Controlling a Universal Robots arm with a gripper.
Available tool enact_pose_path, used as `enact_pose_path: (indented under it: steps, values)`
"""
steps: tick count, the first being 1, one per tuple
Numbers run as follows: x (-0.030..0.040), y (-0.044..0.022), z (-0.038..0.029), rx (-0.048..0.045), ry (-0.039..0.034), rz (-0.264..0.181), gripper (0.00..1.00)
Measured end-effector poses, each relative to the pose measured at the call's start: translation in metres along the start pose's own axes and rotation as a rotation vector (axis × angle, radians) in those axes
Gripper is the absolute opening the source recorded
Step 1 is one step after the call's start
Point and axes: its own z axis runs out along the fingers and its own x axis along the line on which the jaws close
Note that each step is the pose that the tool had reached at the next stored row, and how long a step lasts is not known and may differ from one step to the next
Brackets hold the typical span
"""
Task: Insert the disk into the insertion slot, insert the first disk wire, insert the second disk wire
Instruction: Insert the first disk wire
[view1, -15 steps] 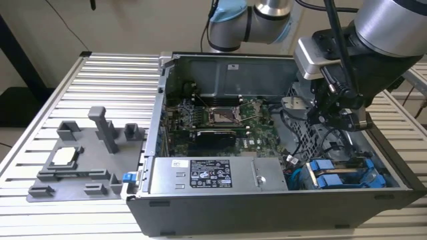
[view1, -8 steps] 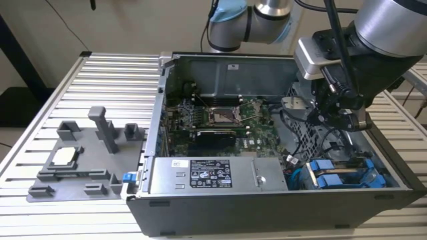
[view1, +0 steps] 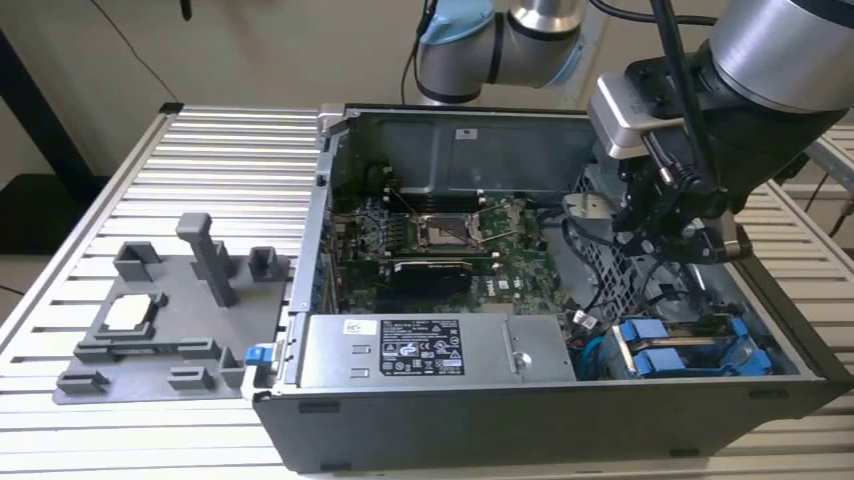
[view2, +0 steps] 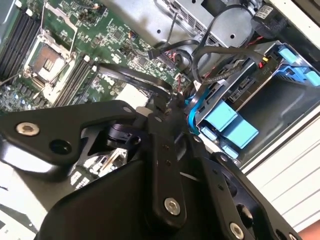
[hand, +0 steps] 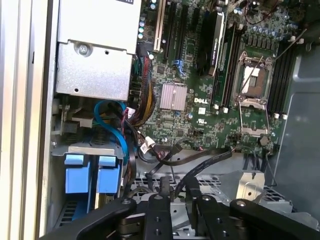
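Note:
Two blue-handled carriers sit side by side in the drive bay at the case's front corner, on the exterior view's right. Both wrist views show them too. Which one holds the disk I cannot tell; the drive bodies are hidden in the slot. My gripper hangs inside the case just above the drive cage. Its fingers appear slightly open around a black flat wire that arcs over the motherboard. That wire runs to the fingertips. A blue wire loops beside the bay.
The open case lies on a slatted metal table. Inside are the motherboard with its bare CPU socket, the power supply and loose cable bundles. A grey fixture plate lies at the exterior view's left.

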Motion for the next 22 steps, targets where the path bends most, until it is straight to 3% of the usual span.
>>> enact_pose_path:
  steps: [3, 7, 10, 12, 13, 14, 20, 21, 22]
  values:
    - [0.0007, -0.0001, -0.0025, -0.0004, 0.0004, -0.001, 0.36]
    - [0.0017, 0.0003, 0.0014, 0.0006, -0.0014, -0.001, 0.36]
    - [0.0018, 0.0004, 0.0016, 0.0038, -0.0215, 0.001, 0.36]
    - [0.0020, 0.0004, 0.0015, 0.0047, -0.0291, 0.001, 0.35]
    - [0.0022, 0.0004, 0.0015, 0.0050, -0.0313, 0.001, 0.35]
    - [0.0024, 0.0005, 0.0015, 0.0051, -0.0323, 0.001, 0.27]
    - [0.0032, 0.0005, 0.0013, 0.0059, -0.0376, 0.002, 0.25]
    - [0.0032, 0.0005, 0.0013, 0.0061, -0.0391, 0.002, 0.18]
    - [0.0033, 0.0005, 0.0012, 0.0063, -0.0408, 0.002, 0.18]
